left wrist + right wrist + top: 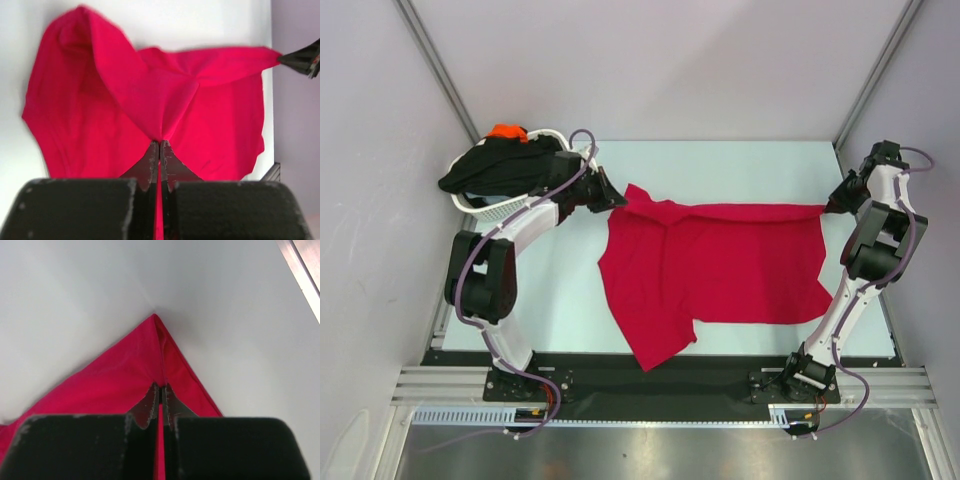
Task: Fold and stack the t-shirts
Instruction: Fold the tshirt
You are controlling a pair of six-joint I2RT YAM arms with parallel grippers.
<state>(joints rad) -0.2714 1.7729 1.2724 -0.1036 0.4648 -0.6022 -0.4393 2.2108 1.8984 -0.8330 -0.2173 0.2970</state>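
The red t-shirt (720, 265) lies spread on the table (560, 290), just right of the white basket (488, 209). The left gripper (160, 146), beside the basket, and the right gripper (161, 387), far from it, are clenched on the shirt's far edge. At least 3 others fill the basket: a black t-shirt (500, 165), an orange t-shirt (507, 131) and a grey-blue one.

Bright even light, faint shadows, left hand (160, 146) blurry nr lens

Left hand (612, 198) and right hand (828, 208) both clamped tight, held well apart, extended toward the far side
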